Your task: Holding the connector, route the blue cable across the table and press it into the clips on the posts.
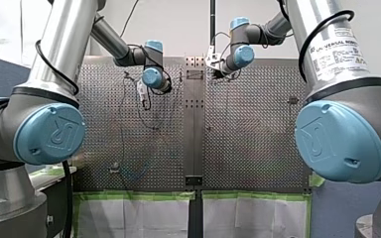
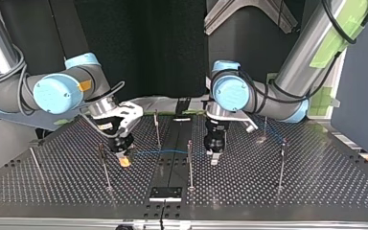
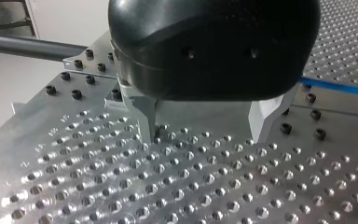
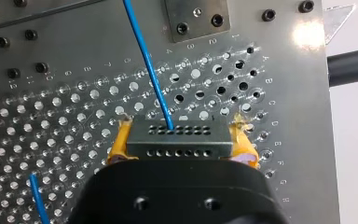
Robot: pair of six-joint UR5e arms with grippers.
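In the right wrist view my right gripper [image 4: 181,136] is shut on a grey connector [image 4: 177,140], its yellow pads [image 4: 121,140] pressing on both ends. The blue cable [image 4: 147,60] leaves the connector and runs ahead over the perforated table. Seen from the top view, my right gripper [image 2: 123,159] holds the connector low at the left, and the cable [image 2: 165,152] stretches rightward past a post [image 2: 189,163]. My left gripper [image 2: 214,157] hangs just right of that post. Its metal fingers [image 3: 145,114] stand open just above the plate with nothing between them; the cable [image 3: 340,87] lies off to one side of them.
Several thin posts stand on the table in the top view, among them one [image 2: 157,128] behind the cable, one [image 2: 104,167] beside my right gripper and one [image 2: 281,163] at the right. A small black plate [image 2: 165,193] sits on the central strip near the front edge.
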